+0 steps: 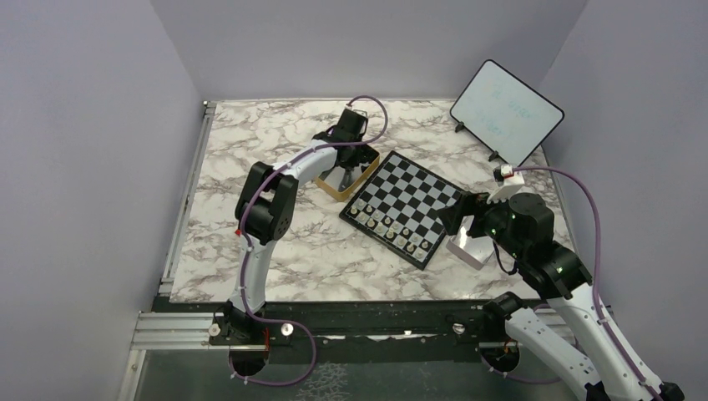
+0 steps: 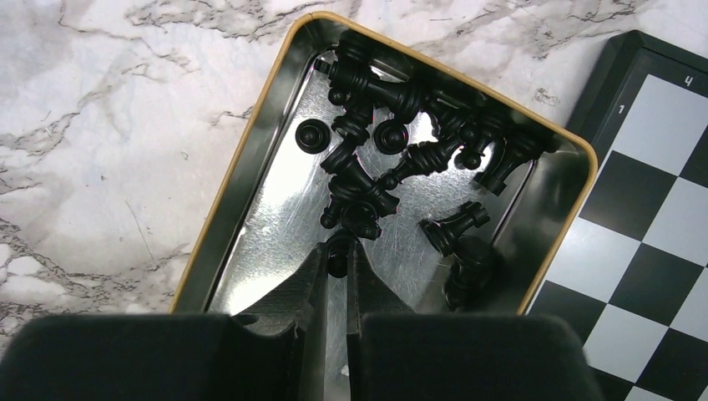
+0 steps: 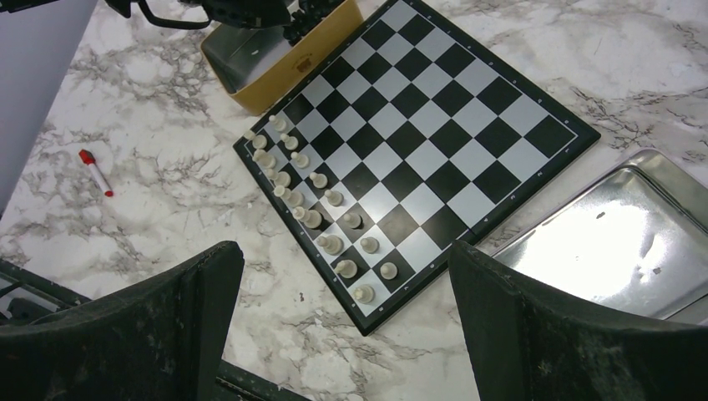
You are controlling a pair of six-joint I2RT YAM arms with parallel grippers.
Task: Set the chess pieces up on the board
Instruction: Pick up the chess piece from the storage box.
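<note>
The checkered board [image 1: 407, 203] lies mid-table, with pale pieces [image 3: 321, 213] in two rows along its near-left edge. Several black chess pieces [image 2: 392, 142] lie heaped in the gold tin [image 2: 250, 159], which stands at the board's far-left corner [image 1: 361, 173]. My left gripper [image 2: 338, 259] reaches down into the tin and is shut on one small black piece [image 2: 337, 248] between its fingertips. My right gripper [image 3: 342, 276] is open and empty, hovering above the board's near-right corner [image 1: 455, 219].
A second, silver tin [image 3: 622, 238] lies right of the board, under my right gripper. A red marker [image 3: 95, 172] lies on the marble near the left of the right wrist view. A small whiteboard [image 1: 505, 110] stands at the back right.
</note>
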